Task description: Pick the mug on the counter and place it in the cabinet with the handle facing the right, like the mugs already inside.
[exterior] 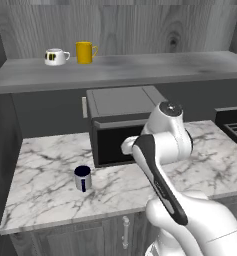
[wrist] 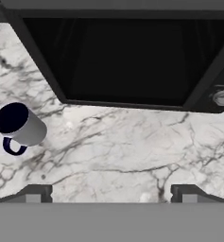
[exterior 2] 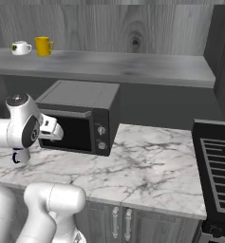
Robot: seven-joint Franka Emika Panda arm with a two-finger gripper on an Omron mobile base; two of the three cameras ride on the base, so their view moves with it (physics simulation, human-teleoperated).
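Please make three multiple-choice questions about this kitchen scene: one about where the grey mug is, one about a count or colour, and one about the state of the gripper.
1. Where does the grey mug stand?
A. on the shelf
B. on the counter, left of the microwave
C. inside the microwave

2. How many cups are on the shelf?
A. none
B. two
C. four

3. What is the state of the gripper?
A. open and empty
B. shut on the grey mug
C. shut on the yellow mug

Answers:
1. B: the left base view shows it upright on the counter, beside the microwave.
2. B: a yellow mug and a white cup stand there.
3. A: in the hand view the fingertips sit wide apart with only marble between them, and the grey mug lies off to the left.
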